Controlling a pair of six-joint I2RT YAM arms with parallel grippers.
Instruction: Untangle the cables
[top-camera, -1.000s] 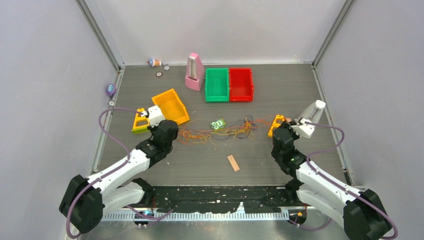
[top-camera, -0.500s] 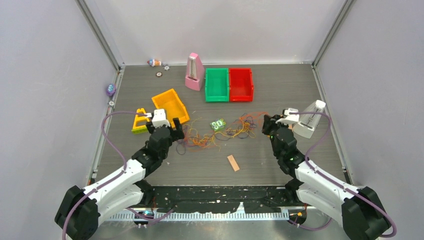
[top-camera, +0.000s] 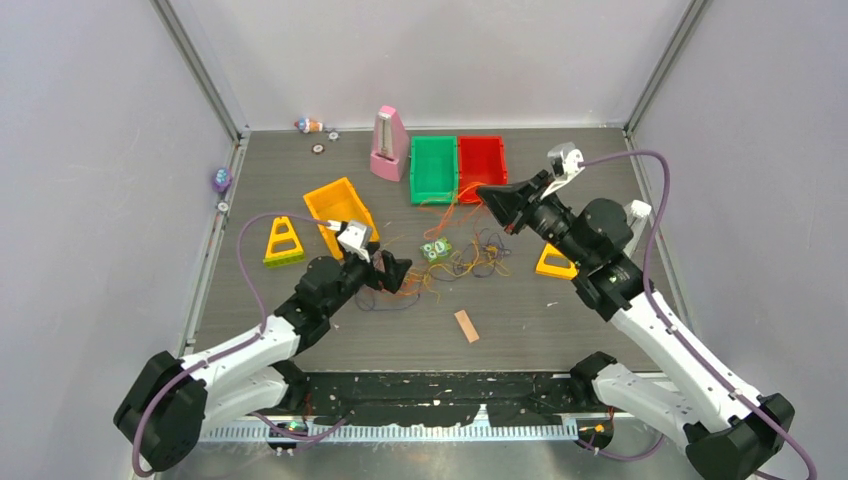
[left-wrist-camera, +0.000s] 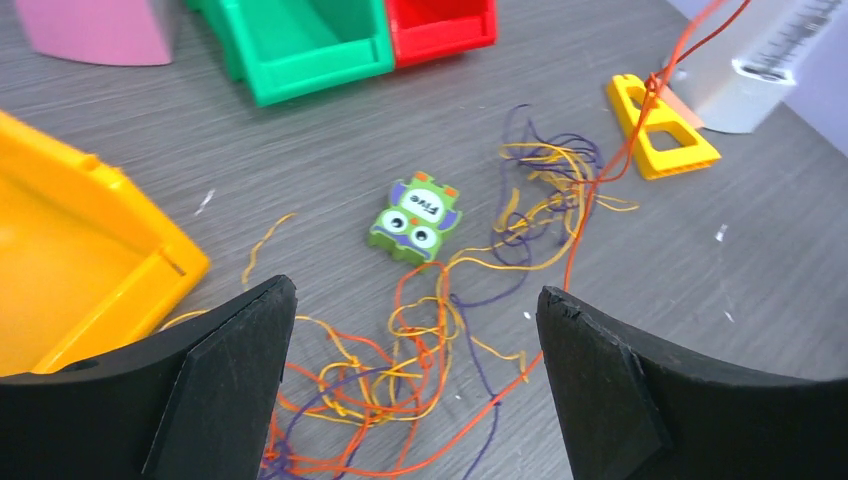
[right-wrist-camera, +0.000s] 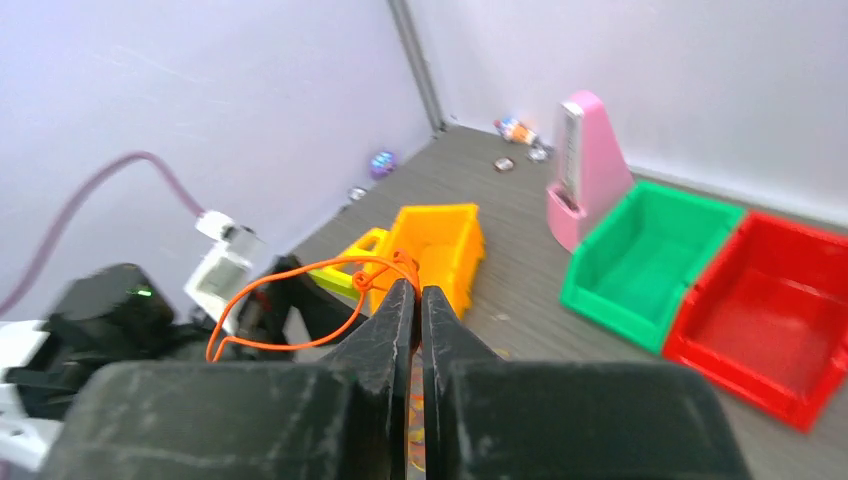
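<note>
While the left arm lies low, reaching from its near-left base toward the middle of the table, its left gripper hovers just above the near-left end of the cables. Its jaws stand wide apart with nothing between them; in the left wrist view the two dark fingers frame the loose knot of orange, yellow and purple strands on the table below. A green owl toy lies just beyond the tangle, touching or nearly touching a few strands. The orange bin sits to the left of the gripper.

The right arm is bent at the elbow and lifted well clear of the table. Its forearm angles up and to the left, so the right gripper hangs in front of the near edge of the red bin. Its jaws are pressed together on the orange cable, which is bunched at the fingertips. One loop of it droops to the left in the right wrist view. From there a single orange strand runs down, taut, into the far side of the heap. A yellow triangle lies on the table right of the tangle, under the raised arm.
</note>
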